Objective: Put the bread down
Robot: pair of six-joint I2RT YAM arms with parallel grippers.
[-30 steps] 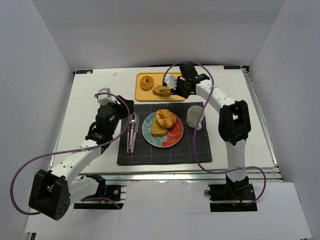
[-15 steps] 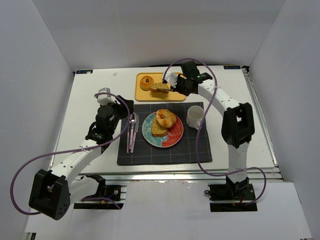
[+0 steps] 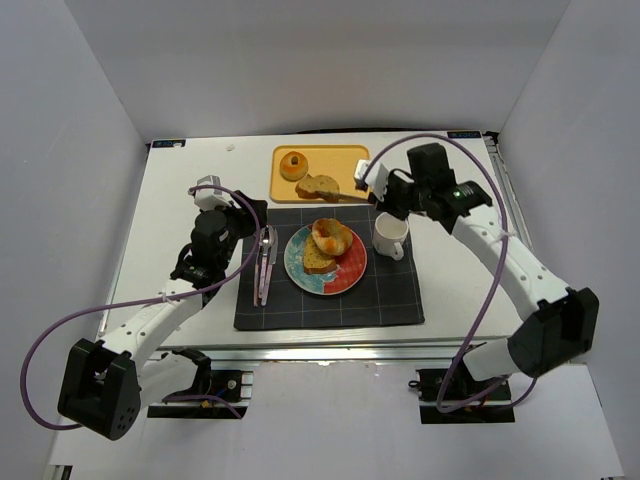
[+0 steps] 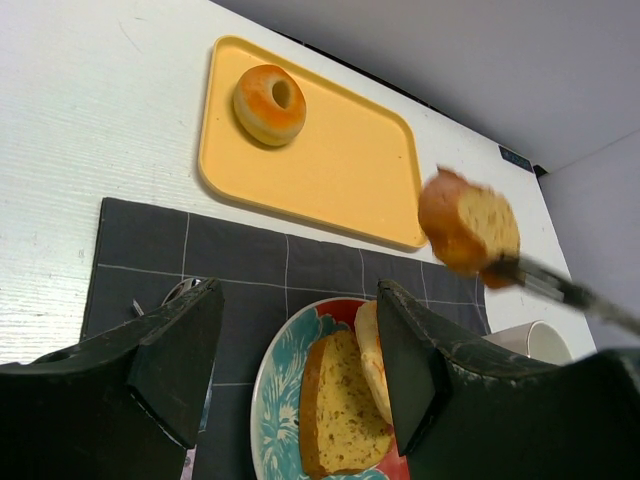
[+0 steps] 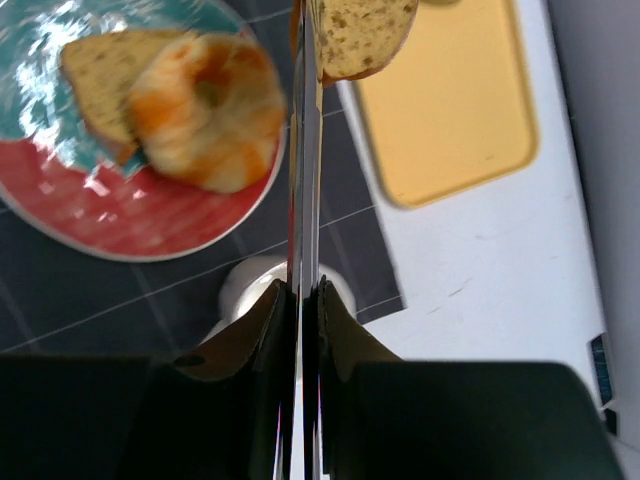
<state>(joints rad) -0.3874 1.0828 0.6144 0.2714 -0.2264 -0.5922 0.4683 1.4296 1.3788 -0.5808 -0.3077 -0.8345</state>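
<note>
My right gripper (image 3: pixel 388 190) is shut on thin metal tongs (image 3: pixel 350 192), seen between its fingers in the right wrist view (image 5: pixel 308 290). The tongs (image 5: pixel 306 150) pinch a tan bread slice (image 3: pixel 318 187) in the air over the front edge of the yellow tray (image 3: pixel 345 155). The slice also shows in the wrist views (image 5: pixel 362 35) (image 4: pixel 467 222). A second slice (image 3: pixel 318 261) and the glazed knotted roll (image 3: pixel 331 236) lie on the red-and-teal plate (image 3: pixel 345 278). My left gripper (image 3: pixel 250 215) (image 4: pixel 298 300) is open and empty left of the plate.
A small round orange bun (image 3: pixel 293 165) sits on the tray's left part. A white cup (image 3: pixel 390 235) stands right of the plate, just below my right gripper. Cutlery (image 3: pixel 265 262) lies left of the plate on the dark checked mat (image 3: pixel 390 300).
My right arm has swung out to the right and its gripper has drawn back toward the cup. The held slice stays near the tray's front edge. The left arm has not moved.
</note>
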